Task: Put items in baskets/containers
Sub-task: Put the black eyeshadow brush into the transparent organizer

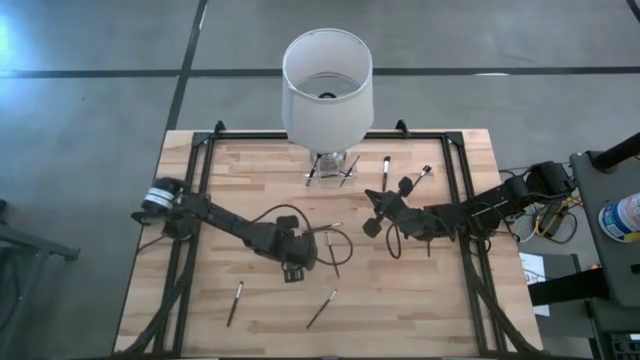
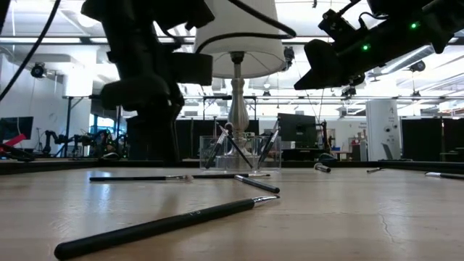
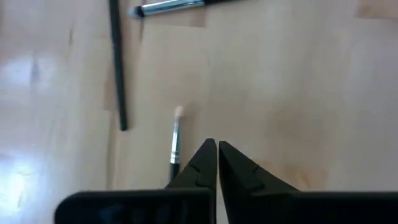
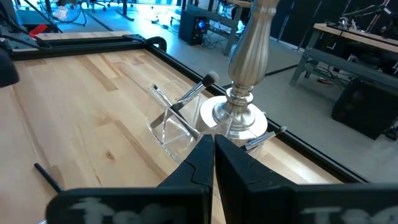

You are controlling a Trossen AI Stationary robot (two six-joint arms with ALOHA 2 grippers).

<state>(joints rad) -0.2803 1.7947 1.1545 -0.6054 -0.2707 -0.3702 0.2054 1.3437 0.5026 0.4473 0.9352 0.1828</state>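
Left claw over a loose brush, holder far up the worktop

In the high view we see the left claw (image 1: 296,262) at lower centre, fingers almost touching, empty; a brush (image 1: 333,256) lies just right of it, long axis running up-down. The clear holder (image 1: 331,168) sits upper centre under the lamp (image 1: 327,85), open wood between. The right claw (image 1: 378,212), fully closed and empty, is nearer the holder.
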